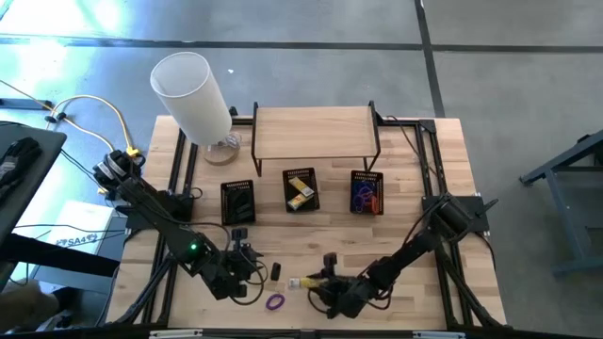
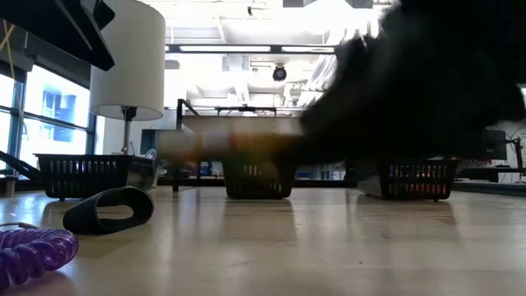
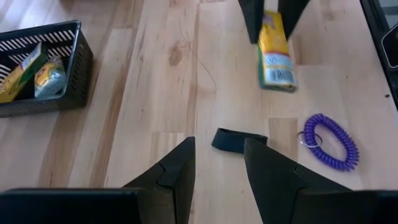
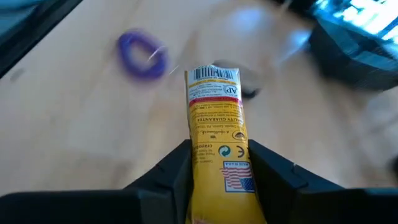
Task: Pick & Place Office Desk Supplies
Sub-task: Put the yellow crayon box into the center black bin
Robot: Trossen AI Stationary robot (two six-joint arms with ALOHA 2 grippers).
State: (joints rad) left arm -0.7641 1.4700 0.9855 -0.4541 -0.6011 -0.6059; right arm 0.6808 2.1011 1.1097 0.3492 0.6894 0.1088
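Clearly, a yellow crayon box (image 4: 216, 140) is pinched between the fingers (image 4: 169, 177) of the right gripper (image 1: 325, 282), its long axis running straight out from the wrist, with the barcoded end pointing away from the gripper. In the high view it is seen near the front edge of the wooden surface (image 1: 405, 188), its free end directed toward the left arm. The pack is narrow and yellow, with a red stripe, a white barcode panel and small printed logos. Just beside it, a purple coil loop (image 1: 275, 302) and a black clip-like piece (image 3: 239, 141) are laid on the surface. The left gripper (image 1: 247, 266) is held over the black piece, its fingers spread and empty. Farther back, three black mesh baskets (image 1: 237, 202) are lined up before a wooden shelf (image 1: 311, 127), with a white lamp (image 1: 193, 94) alongside. Bright ceiling lights and windows are visible in the room behind.
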